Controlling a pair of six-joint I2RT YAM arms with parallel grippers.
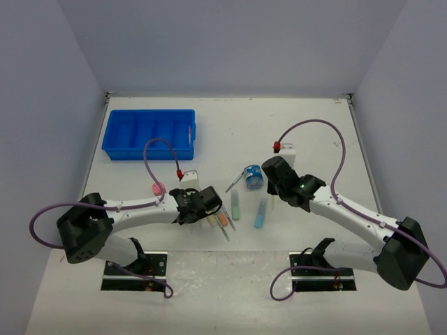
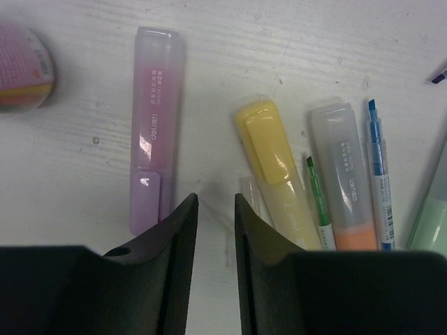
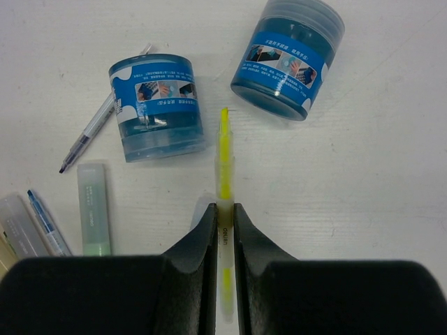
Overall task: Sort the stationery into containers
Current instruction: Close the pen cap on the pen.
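My left gripper [image 2: 216,199] hovers low over the table, jaws a little apart with only bare table between them. The purple marker [image 2: 155,153] lies just left of its fingers. To their right lie the yellow marker [image 2: 276,167], a green pen [image 2: 320,202], the orange marker [image 2: 346,181] and a blue pen [image 2: 377,174]. My right gripper [image 3: 224,207] is shut on a thin yellow pen [image 3: 224,150] that points at two round blue tubs [image 3: 159,105] [image 3: 290,56]. The blue tray [image 1: 149,132] stands at the far left.
The pink-capped bottle [image 1: 158,188] lies beside my left arm. A green marker [image 1: 236,204] and a blue marker [image 1: 260,216] lie between the arms. A thin dark-tipped pen [image 3: 105,122] rests against the left tub. Something thin and pink [image 1: 189,134] lies in the tray's rightmost compartment.
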